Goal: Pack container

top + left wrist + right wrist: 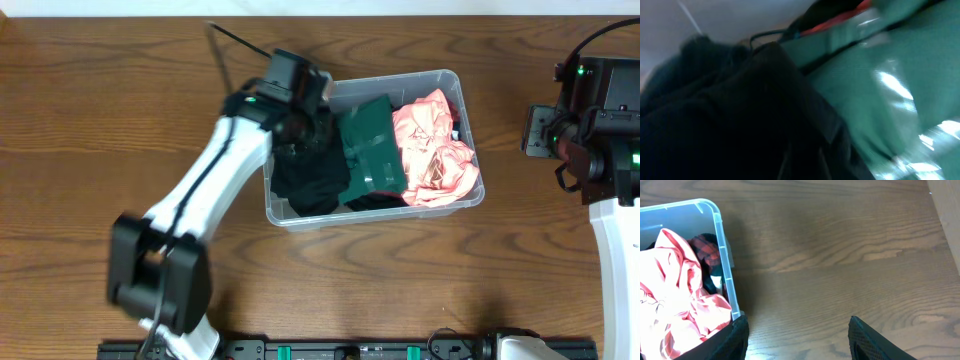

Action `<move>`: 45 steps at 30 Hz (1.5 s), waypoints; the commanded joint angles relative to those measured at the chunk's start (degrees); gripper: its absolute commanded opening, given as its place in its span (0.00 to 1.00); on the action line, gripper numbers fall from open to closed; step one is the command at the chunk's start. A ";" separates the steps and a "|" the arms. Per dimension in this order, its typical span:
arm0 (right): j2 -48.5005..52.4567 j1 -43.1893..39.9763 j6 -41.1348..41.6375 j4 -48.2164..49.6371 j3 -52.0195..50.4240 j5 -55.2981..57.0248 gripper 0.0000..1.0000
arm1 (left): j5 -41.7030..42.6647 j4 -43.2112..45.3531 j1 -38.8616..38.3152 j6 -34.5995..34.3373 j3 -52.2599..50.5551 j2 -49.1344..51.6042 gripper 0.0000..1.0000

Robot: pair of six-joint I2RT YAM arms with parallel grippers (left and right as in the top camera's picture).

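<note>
The container (378, 216) is a clear plastic bin at mid-table, and its corner also shows in the right wrist view (715, 214). It holds a black garment (310, 185), a dark green garment (372, 145) and a pink garment (435, 150). My left gripper (300, 125) reaches down into the bin's left end onto the black garment (730, 115), with the green garment (880, 85) beside it. Its jaws are hidden in the dark cloth. My right gripper (797, 335) is open and empty over bare table just right of the bin, next to the pink garment (675, 280).
A red and black patterned cloth (705, 247) lies tucked behind the pink garment against the bin's wall. The wooden table (100, 120) extends to the left, front and right of the bin. The right arm's base (610, 110) stands at the front edge.
</note>
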 commanded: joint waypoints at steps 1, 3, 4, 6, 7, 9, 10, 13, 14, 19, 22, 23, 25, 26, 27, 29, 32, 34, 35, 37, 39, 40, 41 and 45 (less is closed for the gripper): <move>0.17 -0.26 -0.70 -0.20 -0.13 -0.22 0.62 | -0.28 -1.68 -0.50 0.52 -0.94 7.21 0.19; 0.17 -0.26 -0.70 -0.20 -0.13 -0.24 0.62 | -0.28 -2.36 -0.50 0.52 -0.94 8.66 0.20; 0.17 -0.26 -0.70 -0.20 -0.13 -0.24 0.62 | -0.28 -2.73 -0.50 0.55 -0.92 8.63 0.25; 0.17 -0.26 -0.70 -0.20 -0.13 -0.24 0.62 | -0.35 -3.74 -0.50 0.61 -0.37 7.45 0.40; 0.17 -0.26 -0.70 -0.20 -0.13 -0.24 0.62 | -0.37 -4.44 -0.48 0.63 0.20 6.21 0.48; 0.17 -0.24 -0.72 -0.17 -0.13 -0.37 0.62 | -1.20 -5.68 -0.44 0.66 1.44 2.60 0.64; 0.17 -0.17 -0.85 -0.17 -0.13 -0.79 0.62 | -2.19 -6.25 -0.46 0.63 1.95 0.42 0.69; 0.17 -0.15 -3.82 0.09 -0.13 -5.29 0.65 | -7.65 -7.21 -0.33 0.63 2.40 -7.93 0.88; 0.17 -0.13 -4.66 0.24 -0.13 -7.17 0.66 | -9.92 -7.54 -0.07 0.59 2.40 -10.69 0.95; 0.57 2.43 -8.11 1.73 -0.13 -14.34 0.67 | -18.49 -10.05 3.23 0.57 2.40 -22.71 0.98; 2.16 5.84 -9.62 3.34 -0.13 -16.90 0.48 | -21.20 -12.09 7.37 0.57 2.40 -27.43 0.98; 3.19 7.54 -9.70 3.89 -0.13 -17.22 0.39 | -21.62 -12.81 8.98 0.57 2.40 -28.46 0.98; 5.44 10.49 -9.70 4.63 -0.13 -17.59 0.26 | -21.66 -14.40 12.57 0.55 2.40 -29.83 0.98; 7.13 12.20 -9.73 4.87 -0.13 -17.57 0.19 | -21.66 -15.15 14.23 0.55 2.40 -30.05 0.98; 8.98 13.79 -9.70 5.03 -0.13 -17.57 0.14 | -21.66 -16.09 16.02 0.52 2.40 -30.14 0.98; 12.74 16.02 -9.64 5.14 -0.13 -17.55 0.07 | -21.66 -17.64 18.75 0.52 2.32 -29.90 0.98; 19.54 17.77 -8.28 5.05 -0.13 -17.51 0.05 | -21.62 -19.28 22.16 0.52 1.88 -29.24 0.98; 24.83 18.01 -7.56 5.11 -0.13 -16.79 0.02 | -21.18 -20.00 23.67 0.52 1.68 -28.68 0.98; 26.93 18.01 -6.82 5.29 -0.13 -15.89 0.01 | -21.09 -20.33 24.06 0.52 1.68 -28.48 0.98; 30.51 17.86 -5.11 6.10 -0.13 -13.86 0.01 | -21.03 -20.35 24.37 0.33 1.68 -28.20 0.98; 32.87 17.75 -4.90 7.32 -0.13 -13.51 0.02 | -21.00 -20.24 24.35 0.33 1.68 -28.20 0.98; 33.16 17.75 -4.46 7.91 -0.13 -13.49 0.02 | -21.03 -20.22 24.30 0.33 1.68 -28.22 0.98; 33.16 17.77 -4.48 8.50 -0.11 -13.51 0.03 | -21.03 -20.24 24.30 0.33 1.68 -28.20 0.98; 29.77 17.97 -4.52 8.66 2.60 -13.49 0.05 | -21.03 -20.26 24.30 0.33 1.68 -28.24 0.98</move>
